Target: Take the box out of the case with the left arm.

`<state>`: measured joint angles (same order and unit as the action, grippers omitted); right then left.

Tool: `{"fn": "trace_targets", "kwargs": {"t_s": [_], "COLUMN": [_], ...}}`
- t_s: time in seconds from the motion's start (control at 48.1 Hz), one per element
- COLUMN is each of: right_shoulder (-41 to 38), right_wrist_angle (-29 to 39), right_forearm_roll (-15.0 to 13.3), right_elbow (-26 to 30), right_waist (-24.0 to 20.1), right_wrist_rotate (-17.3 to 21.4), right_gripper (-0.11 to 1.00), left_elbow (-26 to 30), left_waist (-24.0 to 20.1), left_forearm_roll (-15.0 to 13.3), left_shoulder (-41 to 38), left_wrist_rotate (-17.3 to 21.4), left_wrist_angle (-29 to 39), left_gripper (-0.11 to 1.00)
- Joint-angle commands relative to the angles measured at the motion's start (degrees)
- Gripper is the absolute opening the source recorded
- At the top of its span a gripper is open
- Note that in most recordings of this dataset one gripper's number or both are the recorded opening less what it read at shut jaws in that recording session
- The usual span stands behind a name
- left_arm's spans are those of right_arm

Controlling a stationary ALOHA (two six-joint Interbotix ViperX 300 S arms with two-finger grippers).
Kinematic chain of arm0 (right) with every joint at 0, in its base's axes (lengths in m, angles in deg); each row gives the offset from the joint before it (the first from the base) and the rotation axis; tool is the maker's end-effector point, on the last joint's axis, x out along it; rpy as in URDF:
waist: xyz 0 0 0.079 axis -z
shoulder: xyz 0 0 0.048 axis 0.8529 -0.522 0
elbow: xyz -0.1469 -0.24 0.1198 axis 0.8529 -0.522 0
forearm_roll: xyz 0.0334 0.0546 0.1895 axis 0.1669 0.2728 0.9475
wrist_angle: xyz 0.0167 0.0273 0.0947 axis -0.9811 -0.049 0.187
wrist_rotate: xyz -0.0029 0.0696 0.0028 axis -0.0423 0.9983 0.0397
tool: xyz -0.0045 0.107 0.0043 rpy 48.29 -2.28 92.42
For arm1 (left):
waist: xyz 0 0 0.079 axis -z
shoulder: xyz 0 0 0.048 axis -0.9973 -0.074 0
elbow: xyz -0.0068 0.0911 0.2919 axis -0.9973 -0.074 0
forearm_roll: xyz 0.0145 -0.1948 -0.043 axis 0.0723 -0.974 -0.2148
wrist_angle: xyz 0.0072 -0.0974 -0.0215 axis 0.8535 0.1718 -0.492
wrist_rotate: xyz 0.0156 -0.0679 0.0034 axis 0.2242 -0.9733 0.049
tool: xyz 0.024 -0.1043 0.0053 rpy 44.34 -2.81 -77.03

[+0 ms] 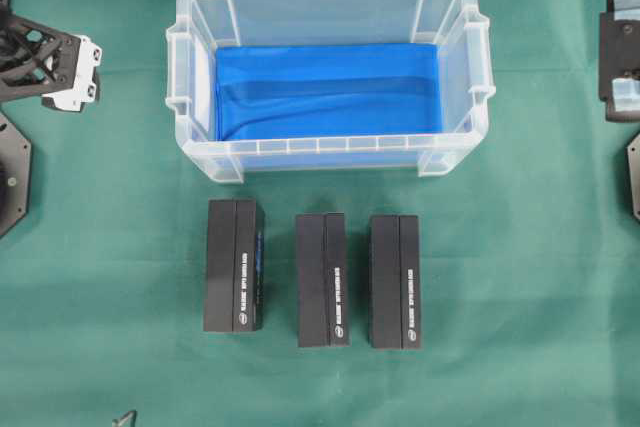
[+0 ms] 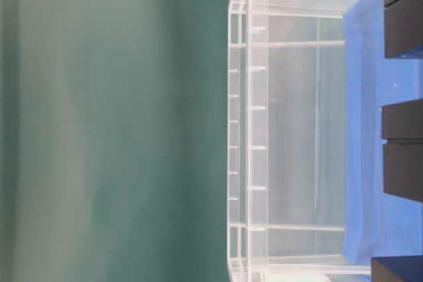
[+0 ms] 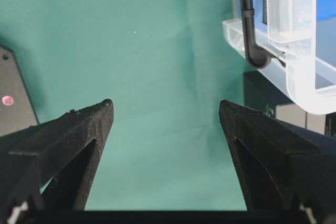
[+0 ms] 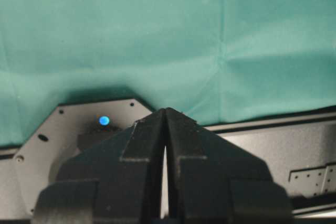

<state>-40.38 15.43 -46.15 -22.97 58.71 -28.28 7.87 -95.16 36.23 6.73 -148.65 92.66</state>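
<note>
The clear case (image 1: 330, 145) stands at the back middle of the green cloth, and its blue sheet (image 1: 325, 87) and a white item show inside. Three black boxes lie in a row in front of it: left (image 1: 233, 265), middle (image 1: 322, 279), right (image 1: 394, 280). My left gripper (image 1: 88, 75) hovers at the far left, away from the case. It is open (image 3: 165, 106) over bare cloth with nothing between its fingers. The case's corner (image 3: 294, 72) shows at the upper right of the left wrist view, with a box (image 3: 262, 93) under it. My right gripper (image 4: 165, 111) is shut and empty.
Black base plates sit at the left edge (image 1: 10, 177) and the right edge (image 1: 633, 177). The right arm (image 1: 620, 57) rests at the far right. A black cable (image 3: 247, 19) hangs by the case's corner. The table-level view shows the case wall (image 2: 248, 130) with boxes (image 2: 403, 156) before it.
</note>
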Motion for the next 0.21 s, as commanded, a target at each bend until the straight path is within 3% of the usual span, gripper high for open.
{"fn": "trace_targets", "kwargs": {"t_s": [0.0,0.187], "right_shoulder": [0.09,0.09], "right_wrist_angle": [-0.09,-0.09], "right_forearm_roll": [-0.18,-0.18], "right_elbow": [0.62,0.7], "right_waist": [-0.09,0.0], "right_wrist_rotate": [0.0,0.09], "right_gripper": [0.0,0.0], "left_elbow": [0.97,0.97], "left_waist": [-0.18,-0.18], "left_forearm_roll": [0.0,0.0], "left_shoulder": [0.35,0.35], "left_wrist_rotate": [-0.09,-0.18], "left_wrist_angle": [-0.18,-0.18], "left_gripper": [0.77,0.77]}}
